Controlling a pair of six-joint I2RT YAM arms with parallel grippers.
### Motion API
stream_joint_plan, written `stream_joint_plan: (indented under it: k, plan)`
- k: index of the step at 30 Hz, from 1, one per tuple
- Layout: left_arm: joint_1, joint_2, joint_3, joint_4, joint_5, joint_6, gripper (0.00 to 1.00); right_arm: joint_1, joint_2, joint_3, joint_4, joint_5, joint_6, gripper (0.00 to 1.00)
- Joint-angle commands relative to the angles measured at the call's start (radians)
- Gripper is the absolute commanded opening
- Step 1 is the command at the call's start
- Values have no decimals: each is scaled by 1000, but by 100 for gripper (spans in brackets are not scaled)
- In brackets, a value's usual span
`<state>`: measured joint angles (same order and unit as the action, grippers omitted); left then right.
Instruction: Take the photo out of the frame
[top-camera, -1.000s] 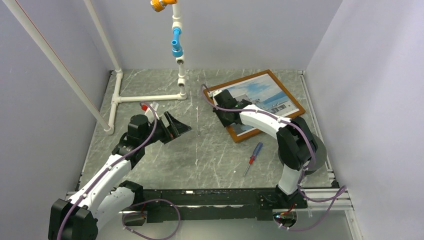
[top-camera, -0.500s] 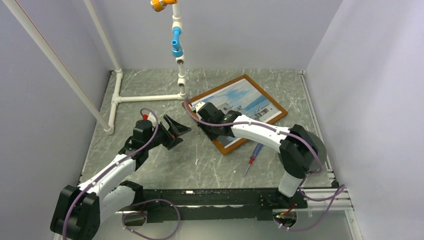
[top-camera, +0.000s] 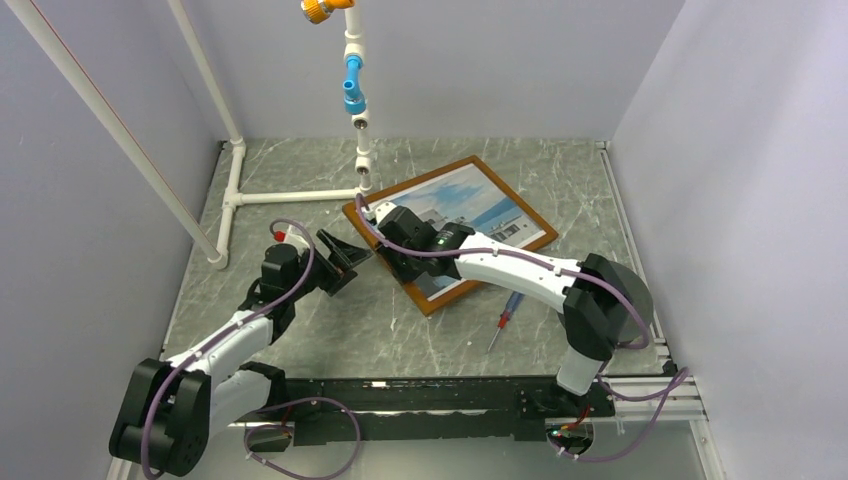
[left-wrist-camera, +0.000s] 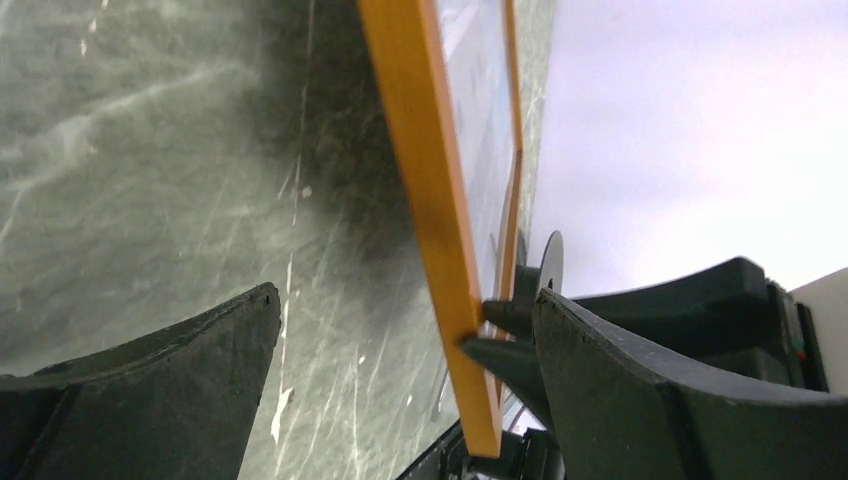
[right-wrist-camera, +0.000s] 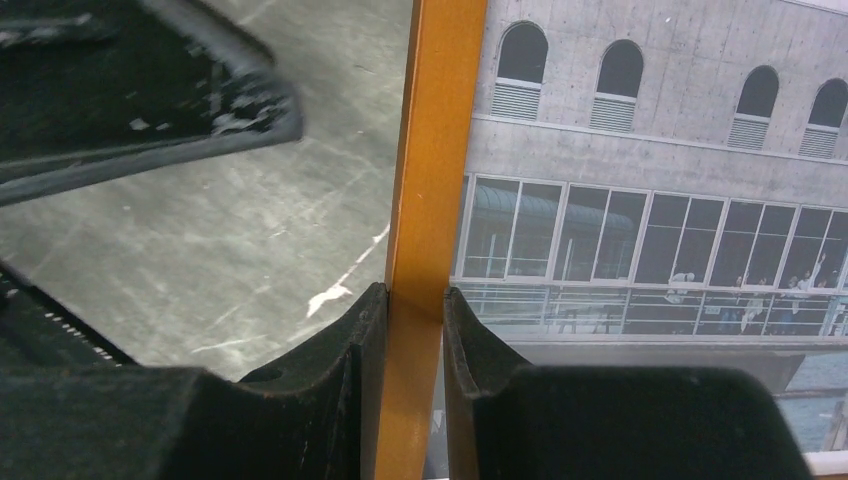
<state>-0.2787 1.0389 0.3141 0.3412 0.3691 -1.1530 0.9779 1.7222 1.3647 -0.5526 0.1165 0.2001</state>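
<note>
The reddish-brown frame (top-camera: 490, 276) is held with its left side up off the table, turned at an angle, with the photo (top-camera: 470, 205) of a white building and blue sky inside it. My right gripper (top-camera: 385, 240) is shut on the frame's left side rail; in the right wrist view the fingers (right-wrist-camera: 415, 300) clamp the rail (right-wrist-camera: 435, 150) beside the photo (right-wrist-camera: 650, 180). My left gripper (top-camera: 345, 262) is open just left of that same rail. In the left wrist view its jaws (left-wrist-camera: 405, 300) stand wide apart with the frame's edge (left-wrist-camera: 425, 200) between them, touching neither finger.
A red-and-blue screwdriver (top-camera: 508, 315) lies on the table near the frame's front corner. A white pipe structure (top-camera: 300, 197) stands at the back left, its upright close to the frame's left corner. Walls close in left, right and behind.
My right gripper has moved the frame leftward with its left side raised, toward the left gripper. The left gripper has stayed open and shifted slightly nearer and lower.
</note>
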Motion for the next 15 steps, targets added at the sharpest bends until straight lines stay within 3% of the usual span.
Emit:
stream_joint_plan:
  k: [1, 11, 15]
  plan:
    - [16, -1, 8, 138, 2, 43, 99, 46, -24, 94, 29, -45, 30, 0]
    - [30, 83, 32, 195, -15, 30, 99, 90, -8, 140, 30, -54, 67, 0]
    - [35, 117, 66, 190, 2, 40, 89, 110, 0, 158, 11, -40, 73, 0]
